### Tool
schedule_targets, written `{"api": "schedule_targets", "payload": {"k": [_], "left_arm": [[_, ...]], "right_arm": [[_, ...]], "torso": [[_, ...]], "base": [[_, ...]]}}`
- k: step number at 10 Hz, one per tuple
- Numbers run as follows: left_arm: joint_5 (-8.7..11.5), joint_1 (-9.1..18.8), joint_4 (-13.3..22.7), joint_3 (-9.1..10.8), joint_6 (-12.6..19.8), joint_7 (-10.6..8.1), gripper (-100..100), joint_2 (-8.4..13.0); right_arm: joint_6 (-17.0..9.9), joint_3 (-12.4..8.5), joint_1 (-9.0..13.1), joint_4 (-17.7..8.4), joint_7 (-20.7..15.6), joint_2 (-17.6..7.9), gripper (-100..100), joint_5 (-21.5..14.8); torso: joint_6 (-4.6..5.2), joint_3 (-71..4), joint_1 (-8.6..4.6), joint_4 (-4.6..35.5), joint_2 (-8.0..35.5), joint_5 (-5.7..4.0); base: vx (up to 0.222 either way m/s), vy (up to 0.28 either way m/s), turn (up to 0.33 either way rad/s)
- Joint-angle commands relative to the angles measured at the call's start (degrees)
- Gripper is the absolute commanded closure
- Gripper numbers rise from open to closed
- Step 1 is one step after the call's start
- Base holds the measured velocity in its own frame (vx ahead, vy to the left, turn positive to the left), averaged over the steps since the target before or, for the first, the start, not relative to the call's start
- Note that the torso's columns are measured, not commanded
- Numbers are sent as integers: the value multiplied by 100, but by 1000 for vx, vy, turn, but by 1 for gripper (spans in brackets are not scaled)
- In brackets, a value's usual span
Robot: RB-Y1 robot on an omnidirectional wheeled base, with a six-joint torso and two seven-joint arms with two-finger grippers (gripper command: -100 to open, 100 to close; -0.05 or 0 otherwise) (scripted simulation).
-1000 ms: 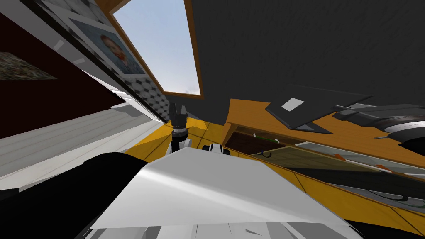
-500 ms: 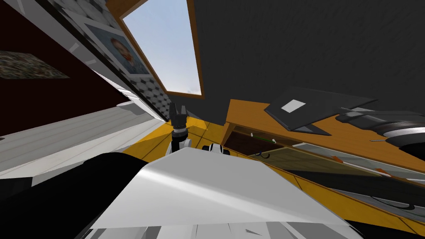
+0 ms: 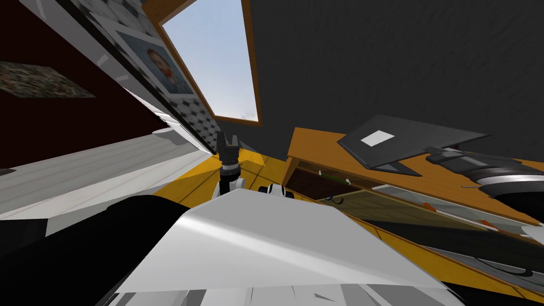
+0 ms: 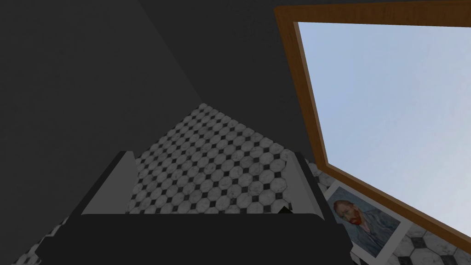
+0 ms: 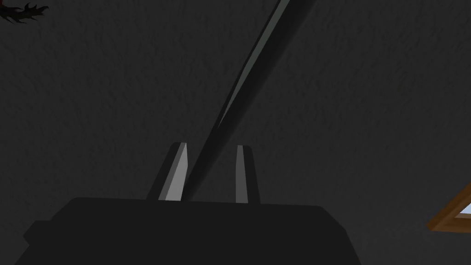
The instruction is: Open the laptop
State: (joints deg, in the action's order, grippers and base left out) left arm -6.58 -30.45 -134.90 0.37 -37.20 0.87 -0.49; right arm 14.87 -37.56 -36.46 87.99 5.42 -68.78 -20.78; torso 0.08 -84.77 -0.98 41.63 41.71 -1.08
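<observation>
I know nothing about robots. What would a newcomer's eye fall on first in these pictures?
Most likely the bright blue window set in the dark wall ahead, with a portrait of a red-bearded man beside it. Next comes the dark grey laptop on the orange desk to the right, its thin lid edge running between the closed-in fingers of the right gripper. The left gripper is open and holds nothing.

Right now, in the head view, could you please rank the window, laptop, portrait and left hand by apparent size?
Largest to smallest:
window
laptop
portrait
left hand
The window is cut by the top edge; even so, its visible part looks largest.
</observation>
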Motion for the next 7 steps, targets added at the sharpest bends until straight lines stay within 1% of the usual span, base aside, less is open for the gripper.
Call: {"api": "schedule_targets", "payload": {"k": [1, 4, 5, 6, 7], "left_arm": [[0, 0, 0, 0, 0, 0, 0, 0], [0, 0, 0, 0, 0, 0, 0, 0], [0, 0, 0, 0, 0, 0, 0, 0], [0, 0, 0, 0, 0, 0, 0, 0], [0, 0, 0, 0, 0, 0, 0, 0]], "right_arm": [[117, 229, 39, -147, 23, 184, 100, 65], [274, 487, 228, -362, 152, 507, 100, 284], [274, 487, 228, -362, 152, 507, 100, 284], [314, 339, 290, -411, 145, 434, 100, 296], [374, 478, 436, -549, 229, 662, 100, 431]], "torso": [[1, 2, -1, 0, 2, -2], [-13, 1, 9, 0, 1, 2], [-9, 3, 5, -4, 0, -6], [-13, 2, 16, -1, 1, 1], [-18, -2, 40, 15, 6, 37]], "base": [[-3, -19, -1], [-3, -39, 39], [-5, -39, 11], [-6, -12, -15], [-28, -34, 65]]}}
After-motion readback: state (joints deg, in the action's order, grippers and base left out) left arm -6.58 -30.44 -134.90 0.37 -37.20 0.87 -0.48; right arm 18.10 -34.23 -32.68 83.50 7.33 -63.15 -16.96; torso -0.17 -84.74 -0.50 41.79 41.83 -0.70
